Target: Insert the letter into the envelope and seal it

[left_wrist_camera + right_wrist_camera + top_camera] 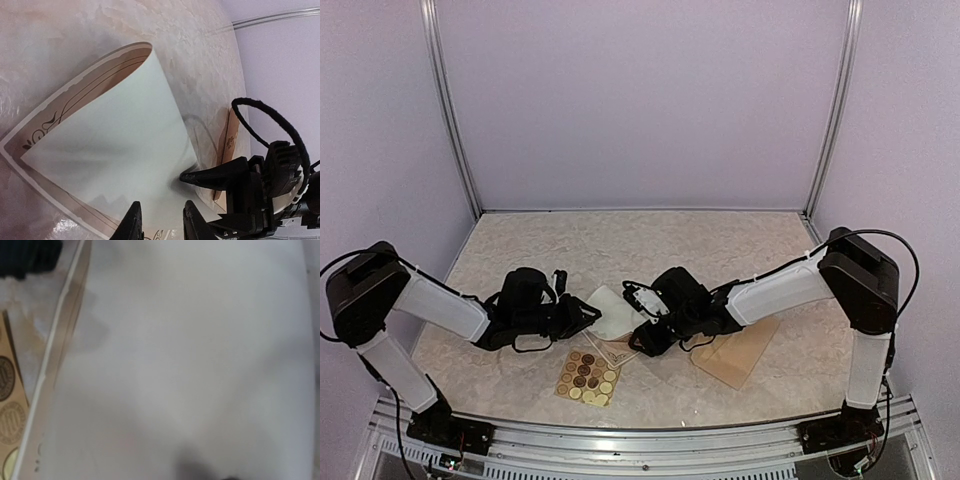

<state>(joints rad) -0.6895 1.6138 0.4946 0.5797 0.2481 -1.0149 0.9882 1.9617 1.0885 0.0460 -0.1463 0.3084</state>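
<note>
Cream letter [110,150] curled over, left fingers [131,225] slightly apart astride its edge, right fingers [210,176] unclear

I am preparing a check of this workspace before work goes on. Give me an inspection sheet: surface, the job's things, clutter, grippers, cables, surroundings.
Surface: beige marbled tabletop; no spill seen.
Job's things: cream paper letter with ornate dark border, folded over, white back up, between the arms; tan kraft-paper envelope flat under the right arm, letter not inside.
Clutter: tan sheet of round stickers near the front edge.
Grippers: left gripper, jaws apart at the letter's edge; right gripper, jaws apart at the letter's other side.
Cables: black cable loop at the right wrist.
Surroundings: pale lilac walls; metal frame posts.
</note>
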